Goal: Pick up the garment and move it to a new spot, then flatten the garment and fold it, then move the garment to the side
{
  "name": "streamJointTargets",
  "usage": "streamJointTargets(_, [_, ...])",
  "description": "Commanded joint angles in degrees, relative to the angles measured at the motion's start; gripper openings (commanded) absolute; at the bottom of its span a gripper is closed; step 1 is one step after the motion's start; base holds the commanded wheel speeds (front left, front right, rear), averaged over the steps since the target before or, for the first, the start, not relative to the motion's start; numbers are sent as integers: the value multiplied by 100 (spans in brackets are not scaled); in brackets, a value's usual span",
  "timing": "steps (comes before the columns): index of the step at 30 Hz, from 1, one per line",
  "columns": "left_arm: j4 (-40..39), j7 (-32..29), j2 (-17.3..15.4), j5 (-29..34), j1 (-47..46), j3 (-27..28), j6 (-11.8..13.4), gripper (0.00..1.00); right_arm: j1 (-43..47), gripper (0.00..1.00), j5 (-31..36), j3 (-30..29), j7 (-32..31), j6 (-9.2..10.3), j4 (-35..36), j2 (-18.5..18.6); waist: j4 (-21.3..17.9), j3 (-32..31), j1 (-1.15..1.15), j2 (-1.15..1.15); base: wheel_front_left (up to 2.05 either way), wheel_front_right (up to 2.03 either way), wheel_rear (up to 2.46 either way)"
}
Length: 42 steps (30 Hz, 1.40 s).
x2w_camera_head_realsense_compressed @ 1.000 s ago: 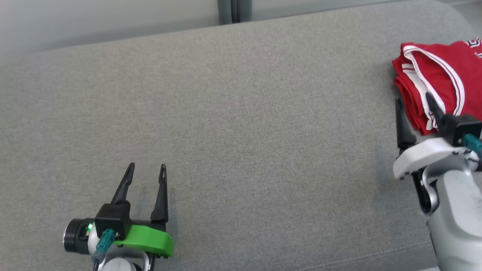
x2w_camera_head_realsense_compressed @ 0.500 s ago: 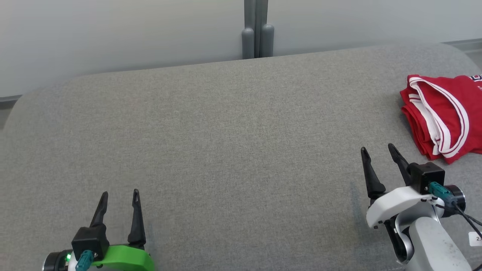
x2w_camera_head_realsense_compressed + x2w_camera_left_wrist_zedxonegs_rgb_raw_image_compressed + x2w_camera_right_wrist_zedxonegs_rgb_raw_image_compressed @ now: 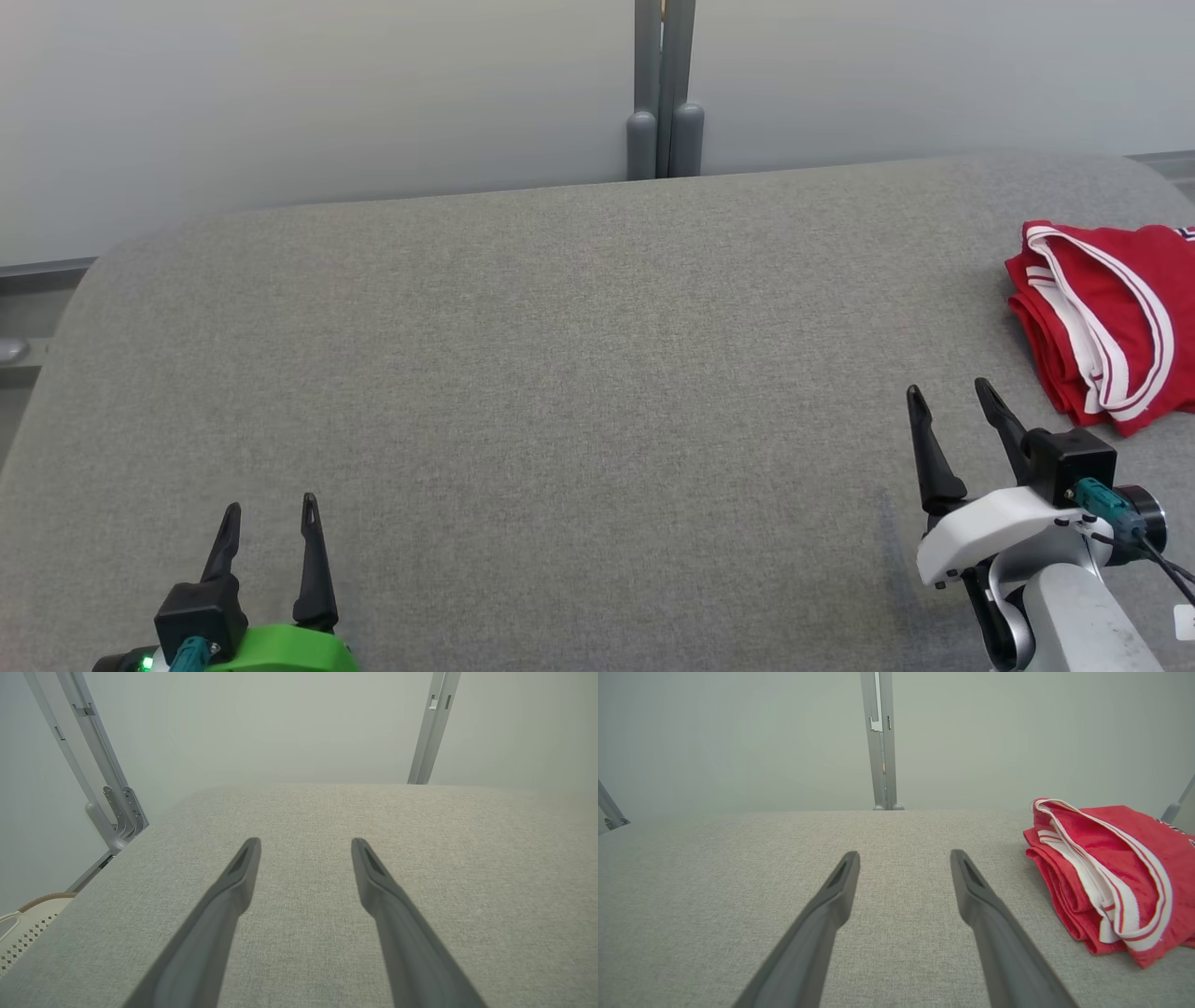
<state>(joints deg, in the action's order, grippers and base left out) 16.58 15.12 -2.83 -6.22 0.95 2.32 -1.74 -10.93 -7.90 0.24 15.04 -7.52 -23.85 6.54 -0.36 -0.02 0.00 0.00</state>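
- Far left, past the edge of the surface in the left wrist view, there's a pale perforated basket [image 3: 21,933] with a brown rim, only partly showing.
- The left gripper [image 3: 270,504] is low at the near left of the head view. Its fingers are spread apart with nothing between them, over bare fabric; it isn't touching the fabric.
- The grey cushioned surface [image 3: 560,373] runs wide across the middle. A grey upright post [image 3: 664,93] stands behind its far edge against the pale wall [image 3: 280,93].
- The right gripper [image 3: 948,388] is at the near right, fingers parted and holding nothing, tips pointing toward the far edge.
- And there's the red garment [image 3: 1111,317], white striped trim, folded into a thick bundle. It lies at the far right of the surface, near the right gripper but not touching it, and runs off the head view's right edge.
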Motion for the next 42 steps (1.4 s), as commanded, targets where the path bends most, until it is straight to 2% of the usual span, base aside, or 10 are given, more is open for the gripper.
streamJointTargets(1, [7, -6, -19, 15, 15, 43, 46, 100, -58, 100, 50, -31, 14, 8, -34, 16, 37, -19, 0, 0, 0, 0, 0])
streamJointTargets(7, [59, -6, -19, -61, 45, 42, 65, 100, -10, 100, 49, -82, 14, 8, -64, -73, 122, -72, 0, 0, 0, 0, 0])
streamJointTargets(11, [95, -6, -19, -29, 76, 47, 23, 100, 2, 100, -113, 83, 14, 8, -178, -67, 136, -99, 0, 0, 0, 0, 0])
streamJointTargets(24, [179, -6, -19, -33, 125, 152, -48, 100, 229, 100, -347, 330, 14, 8, -191, -23, 15, -174, 0, 0, 0, 0, 0])
streamJointTargets(42, [205, -6, -21, -125, 158, 122, -73, 100, 377, 100, -223, 311, 14, 8, -46, -53, -22, -207, 0, 0, 0, 0, 0])
